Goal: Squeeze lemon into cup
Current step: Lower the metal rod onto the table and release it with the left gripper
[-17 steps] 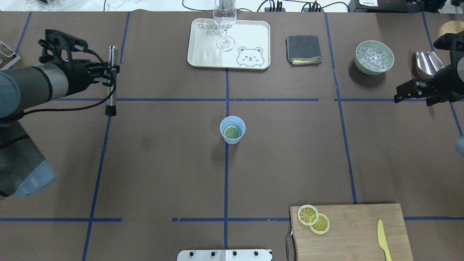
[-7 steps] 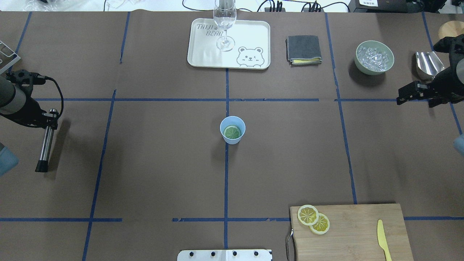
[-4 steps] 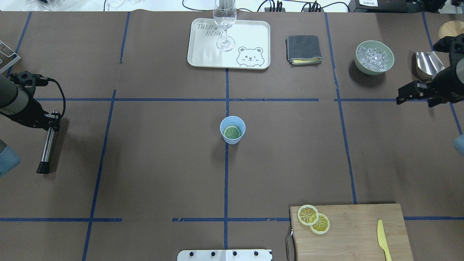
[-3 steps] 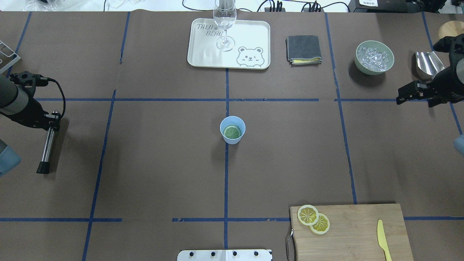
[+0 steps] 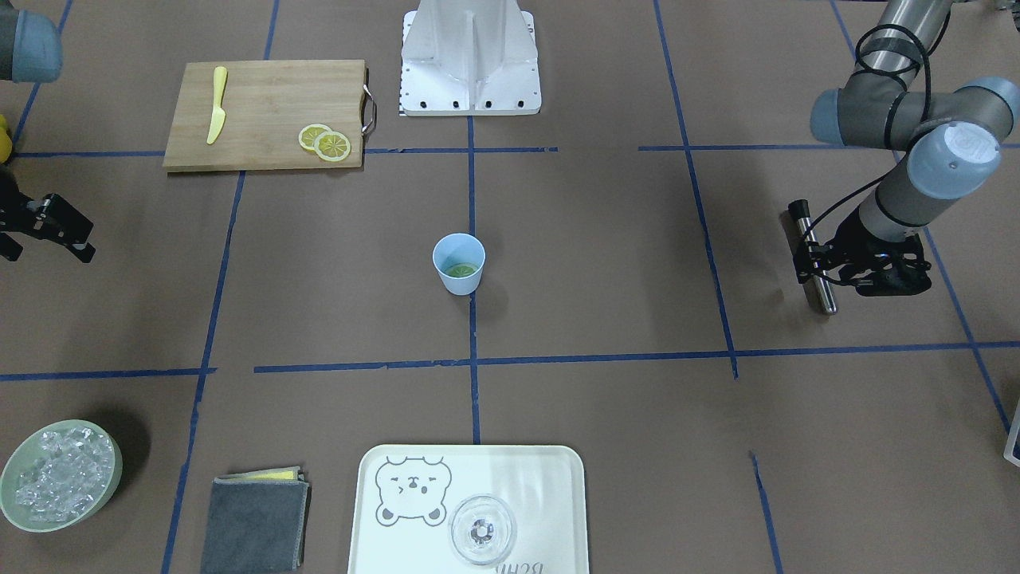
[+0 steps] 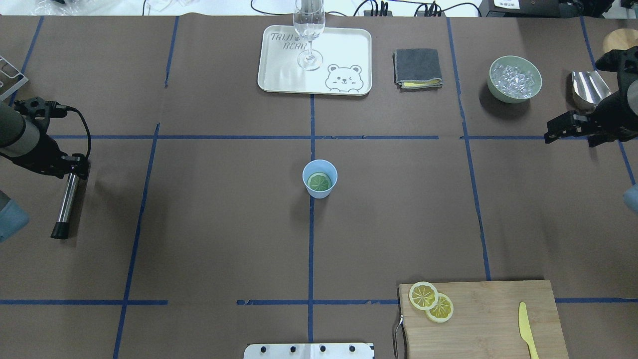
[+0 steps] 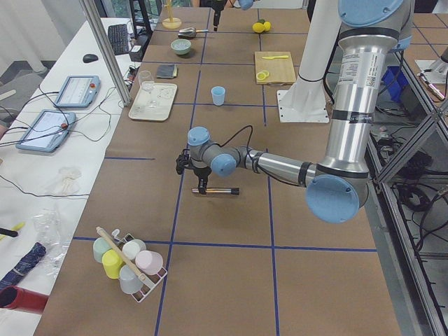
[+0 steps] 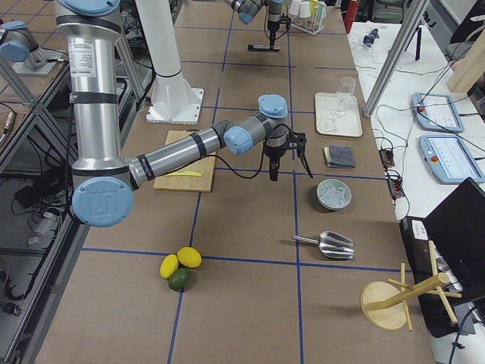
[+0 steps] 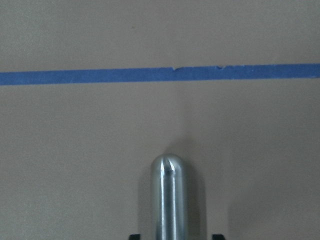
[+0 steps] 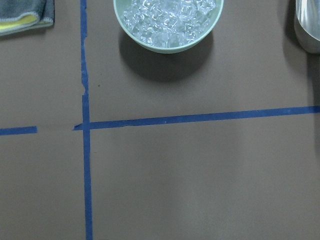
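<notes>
**Slice in cup, both arms far off**

While the lemon slice (image 6: 319, 182) lies in the cup (image 6: 319, 178) at mid-table, the left gripper (image 6: 75, 167) lets go of a metal rod (image 6: 65, 204) (lying on the table); the right gripper (image 6: 560, 128) hangs open, well apart.

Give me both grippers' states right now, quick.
Left gripper: opening, letting go of the metal muddler, low at the table.
Right gripper: open, holding nothing, hovering near the ice bowl.

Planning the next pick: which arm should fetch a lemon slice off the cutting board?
Right, probably. The lemon slices lie on the right half, and the right gripper looks empty, while the left gripper is just letting go of a metal muddler.
</notes>
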Controlling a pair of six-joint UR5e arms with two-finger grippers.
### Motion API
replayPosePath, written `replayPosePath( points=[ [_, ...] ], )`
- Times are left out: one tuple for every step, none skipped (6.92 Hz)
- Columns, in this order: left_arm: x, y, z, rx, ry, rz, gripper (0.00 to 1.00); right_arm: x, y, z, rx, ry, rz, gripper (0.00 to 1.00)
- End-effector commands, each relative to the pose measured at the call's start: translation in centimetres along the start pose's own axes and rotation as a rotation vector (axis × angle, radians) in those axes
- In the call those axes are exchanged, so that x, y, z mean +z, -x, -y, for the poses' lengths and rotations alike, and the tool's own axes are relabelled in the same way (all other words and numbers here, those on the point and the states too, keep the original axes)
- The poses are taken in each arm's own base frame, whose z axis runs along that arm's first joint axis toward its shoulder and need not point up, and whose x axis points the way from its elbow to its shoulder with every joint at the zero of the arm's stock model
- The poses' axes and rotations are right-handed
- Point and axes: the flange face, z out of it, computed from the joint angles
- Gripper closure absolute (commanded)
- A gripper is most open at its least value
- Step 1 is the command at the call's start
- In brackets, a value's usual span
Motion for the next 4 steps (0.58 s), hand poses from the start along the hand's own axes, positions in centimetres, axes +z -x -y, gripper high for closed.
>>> replayPosePath(
  points=[
    [-5.5,-0.2,0.8,0.105,-0.091,-0.034,0.00,-0.9,-1.4,0.8,-0.011,-0.016,0.000,0.00],
    [-9.4,4.0,2.5,0.158,-0.151,-0.031,0.00,-0.9,-3.1,1.7,-0.045,-0.019,-0.015,0.00],
    [-11.1,8.2,1.9,0.200,-0.142,-0.065,0.00,-0.1,-5.5,2.6,-0.080,-0.003,-0.034,0.00],
    [-12.9,13.7,1.2,0.230,-0.171,-0.034,0.00,-0.4,-8.2,3.6,-0.114,-0.003,-0.044,0.00]
  ],
)
